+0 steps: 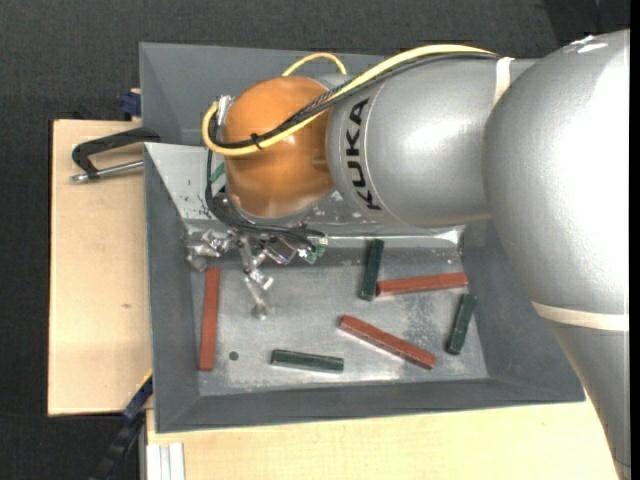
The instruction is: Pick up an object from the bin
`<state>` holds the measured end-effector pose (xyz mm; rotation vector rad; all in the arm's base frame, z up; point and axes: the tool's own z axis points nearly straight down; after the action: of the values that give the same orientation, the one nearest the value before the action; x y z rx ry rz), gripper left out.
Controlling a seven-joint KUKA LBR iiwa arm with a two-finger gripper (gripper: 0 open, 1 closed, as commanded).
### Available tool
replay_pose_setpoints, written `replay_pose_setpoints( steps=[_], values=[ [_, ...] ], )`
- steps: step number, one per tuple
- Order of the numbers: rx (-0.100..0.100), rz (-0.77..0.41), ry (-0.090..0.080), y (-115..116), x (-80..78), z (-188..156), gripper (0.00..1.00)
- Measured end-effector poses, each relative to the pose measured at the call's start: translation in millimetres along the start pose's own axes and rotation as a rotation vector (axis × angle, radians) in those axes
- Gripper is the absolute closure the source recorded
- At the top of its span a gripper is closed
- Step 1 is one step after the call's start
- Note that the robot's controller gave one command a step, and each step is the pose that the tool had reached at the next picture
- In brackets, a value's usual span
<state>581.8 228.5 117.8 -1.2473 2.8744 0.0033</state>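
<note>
Six thin sticks lay in the grey bin (165,298), three red and three dark green. I saw the gripper (259,290) low in the bin's left part, beneath the arm's orange cover (275,153). It was over bare floor, just right of the upper end of the long red stick (208,318) that lay along the left wall. I could not tell whether the gripper was open or closed. A short green stick (307,361) lay near the front wall, with a slanted red stick (387,341) to its right. Farther right were an upright green stick (371,270), a level red stick (422,284) and a far-right green stick (460,324).
</note>
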Motion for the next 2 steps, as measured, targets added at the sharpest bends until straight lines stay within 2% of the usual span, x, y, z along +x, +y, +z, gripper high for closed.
replay_pose_setpoints(
  steps=[1,2],
  values=[
    [-0.002,-0.093,0.006,6.9,2.6,39.5,0.0],
    [-0.002,-0.427,0.001,-0.1,-7.9,46.5,1.0]
  ],
)
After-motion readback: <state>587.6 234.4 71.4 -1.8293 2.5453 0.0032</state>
